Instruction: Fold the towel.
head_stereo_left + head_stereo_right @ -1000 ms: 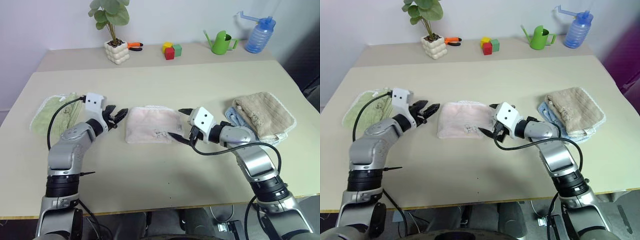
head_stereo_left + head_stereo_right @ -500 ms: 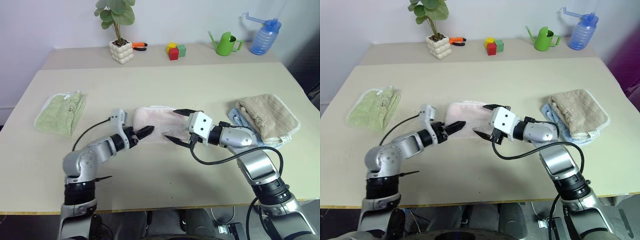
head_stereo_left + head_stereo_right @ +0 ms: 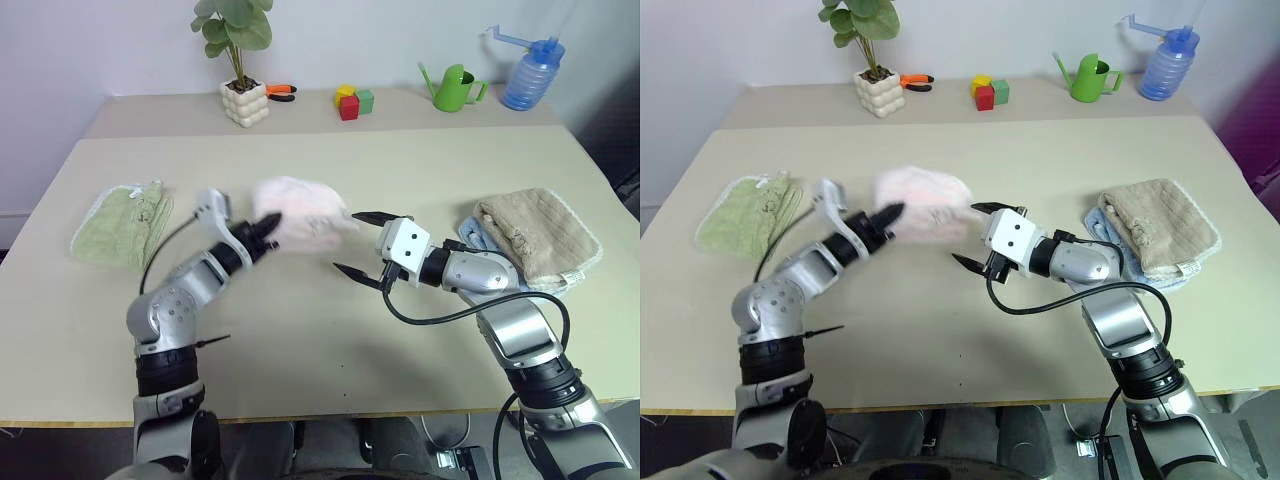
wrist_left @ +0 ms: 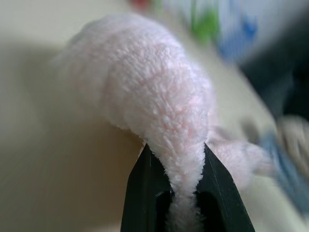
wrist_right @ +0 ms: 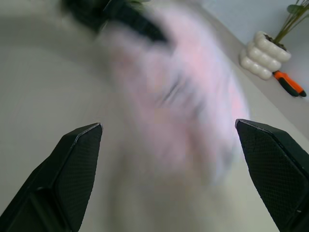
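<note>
My left gripper (image 3: pixel 265 226) is shut on the pale pink towel (image 3: pixel 300 208) and holds it bunched, raised above the beige table (image 3: pixel 300 330). In the left wrist view a fold of the towel (image 4: pixel 159 96) is pinched between the two black fingers (image 4: pixel 144 186). The right gripper (image 3: pixel 347 242) stands open just right of the towel, with nothing between its fingers. Seen from the right wrist, the towel (image 5: pixel 183 96) is a pink blur ahead of the wide-spread fingertips (image 5: pixel 91 135), with the left gripper (image 5: pixel 126 20) beyond it.
A light green towel (image 3: pixel 120 225) lies at the table's left. A beige-brown towel (image 3: pixel 530 230) rests on a blue cloth (image 3: pixel 470 232) at the right. Along the back stand a plant pot (image 3: pixel 244 100), pliers (image 3: pixel 280 92), blocks (image 3: pixel 350 102), a watering can (image 3: pixel 455 88) and a spray bottle (image 3: pixel 525 80).
My left gripper moved in to the towel's left edge, shut on it and lifted it off the table. The right gripper stayed open and in place.
</note>
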Motion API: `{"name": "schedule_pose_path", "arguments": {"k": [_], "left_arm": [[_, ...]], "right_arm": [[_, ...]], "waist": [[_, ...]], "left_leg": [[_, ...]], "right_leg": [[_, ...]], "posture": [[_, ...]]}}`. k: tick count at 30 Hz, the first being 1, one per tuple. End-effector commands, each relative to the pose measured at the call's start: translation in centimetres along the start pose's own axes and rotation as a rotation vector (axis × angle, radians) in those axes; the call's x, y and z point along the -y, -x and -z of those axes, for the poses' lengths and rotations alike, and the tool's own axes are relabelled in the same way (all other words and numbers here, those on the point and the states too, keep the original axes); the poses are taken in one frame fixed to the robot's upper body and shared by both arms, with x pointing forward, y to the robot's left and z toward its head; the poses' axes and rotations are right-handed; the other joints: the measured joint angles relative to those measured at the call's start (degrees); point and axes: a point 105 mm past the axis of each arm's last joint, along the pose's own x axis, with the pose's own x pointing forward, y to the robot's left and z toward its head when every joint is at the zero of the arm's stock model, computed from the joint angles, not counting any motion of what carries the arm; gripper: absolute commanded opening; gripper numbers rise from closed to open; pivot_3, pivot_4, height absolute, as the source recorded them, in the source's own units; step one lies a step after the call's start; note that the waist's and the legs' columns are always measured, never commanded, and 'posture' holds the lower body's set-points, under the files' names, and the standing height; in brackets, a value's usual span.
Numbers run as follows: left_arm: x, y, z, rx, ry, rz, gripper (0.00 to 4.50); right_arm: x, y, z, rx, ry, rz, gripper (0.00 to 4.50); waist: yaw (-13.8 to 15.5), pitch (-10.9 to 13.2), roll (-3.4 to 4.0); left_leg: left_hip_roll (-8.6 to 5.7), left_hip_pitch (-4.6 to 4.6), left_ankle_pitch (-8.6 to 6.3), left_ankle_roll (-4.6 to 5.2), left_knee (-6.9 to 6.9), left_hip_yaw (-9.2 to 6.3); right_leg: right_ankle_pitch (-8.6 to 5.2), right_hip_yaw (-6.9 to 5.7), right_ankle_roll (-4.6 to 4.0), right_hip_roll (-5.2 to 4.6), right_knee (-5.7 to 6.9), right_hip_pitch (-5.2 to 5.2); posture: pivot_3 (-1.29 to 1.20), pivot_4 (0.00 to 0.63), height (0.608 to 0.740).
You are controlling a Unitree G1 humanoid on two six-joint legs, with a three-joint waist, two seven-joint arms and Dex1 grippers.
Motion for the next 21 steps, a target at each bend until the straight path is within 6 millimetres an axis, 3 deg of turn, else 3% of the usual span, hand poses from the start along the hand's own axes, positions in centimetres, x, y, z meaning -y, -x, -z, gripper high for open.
{"name": "schedule_pose_path", "arguments": {"k": [1,3,6,10,14,17,21], "left_arm": [[-3.1,2.2,-9.4,0.391,-0.053,-0.200,0.02],[-5.2,4.1,-12.5,0.532,-0.051,-0.331,0.02],[-7.2,6.8,-14.0,0.642,-0.035,-0.460,0.02],[-9.9,9.2,-11.4,0.594,-0.022,-0.615,0.02],[-10.8,10.9,-7.6,0.545,0.064,-0.704,0.02],[-10.5,11.6,-5.5,0.516,0.090,-0.731,1.06],[-10.6,12.5,-5.0,0.524,0.088,-0.785,3.09]], "right_arm": [[0.7,0.3,-1.4,0.055,0.038,0.033,4.50],[0.5,0.2,-1.2,0.053,0.035,0.025,4.50],[0.1,0.0,-1.1,0.053,0.030,0.016,4.50],[-0.1,-0.1,-0.9,0.059,0.028,0.001,4.50],[0.0,-0.3,-0.7,0.060,0.030,-0.011,4.50],[-0.2,-0.8,-0.7,0.072,0.034,-0.033,4.50],[0.0,-1.3,-0.7,0.085,0.037,-0.049,4.50]], "waist": [[-0.2,0.0,0.00],[-0.4,0.0,0.00],[-0.2,0.0,0.00],[0.1,0.0,-0.04],[0.2,-0.1,-0.25],[0.0,-0.1,-0.31],[0.0,-0.1,-0.31]], "left_leg": [[0.01,0.01,0.00,0.00,0.01,0.00],[0.01,0.02,0.00,-0.01,-0.01,0.00],[-0.02,0.02,-0.04,-0.01,-0.01,-0.01],[-0.05,0.00,-0.05,0.00,0.11,-0.05],[-0.06,-0.03,-0.08,0.04,0.26,-0.11],[-0.04,-0.03,-0.08,0.04,0.30,-0.11],[0.01,-0.02,-0.08,0.03,0.29,-0.11]], "right_leg": [[0.00,0.01,0.00,0.01,0.00,0.00],[0.00,0.03,0.00,0.04,-0.01,-0.03],[0.01,0.08,0.01,0.03,-0.05,-0.04],[0.04,0.09,0.07,0.03,-0.04,0.02],[0.08,0.08,0.12,0.04,-0.04,0.09],[0.09,0.08,0.11,0.06,-0.03,0.10],[0.11,0.08,0.08,0.14,-0.02,0.10]], "posture": [[0.00,0.150,0.732],[0.00,0.150,0.732],[0.00,0.150,0.732],[0.00,0.150,0.732],[0.00,0.150,0.732],[0.00,0.150,0.732],[0.00,0.150,0.732]]}}
